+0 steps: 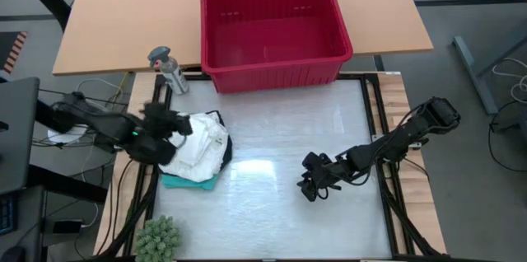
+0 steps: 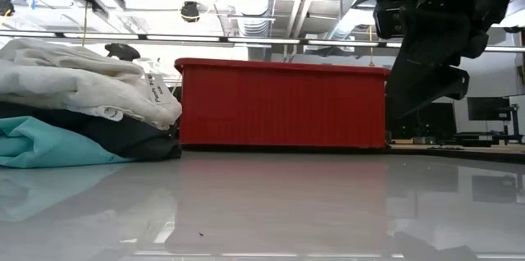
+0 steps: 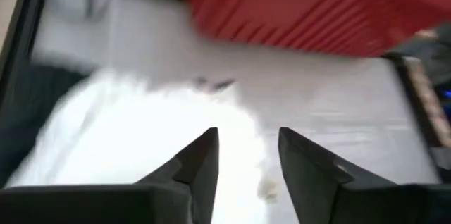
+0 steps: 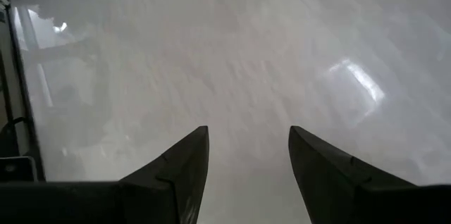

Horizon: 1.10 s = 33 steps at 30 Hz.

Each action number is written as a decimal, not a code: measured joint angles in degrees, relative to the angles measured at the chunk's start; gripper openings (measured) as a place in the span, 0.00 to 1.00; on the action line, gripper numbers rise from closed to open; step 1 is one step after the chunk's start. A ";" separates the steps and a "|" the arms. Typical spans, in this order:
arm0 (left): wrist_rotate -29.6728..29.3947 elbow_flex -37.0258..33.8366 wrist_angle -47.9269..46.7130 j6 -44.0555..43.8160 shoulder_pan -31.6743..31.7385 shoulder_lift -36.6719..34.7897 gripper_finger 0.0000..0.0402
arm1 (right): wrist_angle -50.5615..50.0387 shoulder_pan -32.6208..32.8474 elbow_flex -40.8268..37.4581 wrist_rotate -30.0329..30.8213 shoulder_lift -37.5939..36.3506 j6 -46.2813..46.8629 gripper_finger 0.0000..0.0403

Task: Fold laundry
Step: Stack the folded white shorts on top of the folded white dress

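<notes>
Stacked left of the basket (image 1: pixel 276 27): laundry (image 1: pixel 198 148), left gripper (image 3: pixel 246 157) spread above, right gripper (image 4: pixel 248 155) spread, empty, waiting opposite.

Stacked laundry (image 2: pixel 82 113) beside red basket (image 2: pixel 283 103)

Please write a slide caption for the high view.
Left hand over stacked laundry; right hand open above bare table; red basket behind.

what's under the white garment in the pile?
Under the white garment lies a black garment, with a teal garment at the bottom, its edge sticking out of the stack. Anything further inside the pile is covered and cannot be seen.
</notes>
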 joint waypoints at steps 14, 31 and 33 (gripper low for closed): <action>11.61 -23.99 17.80 -22.77 -2.63 1.89 0.00 | 1.17 -1.78 0.00 -1.68 -0.01 -0.37 0.55; 12.72 -36.34 50.20 -16.19 0.58 16.48 0.00 | 7.74 -3.45 0.02 -6.55 -0.01 -0.26 0.55; 11.58 -35.52 55.65 -13.27 1.69 19.79 0.00 | 8.07 -3.61 0.02 -6.53 -0.01 -0.29 0.55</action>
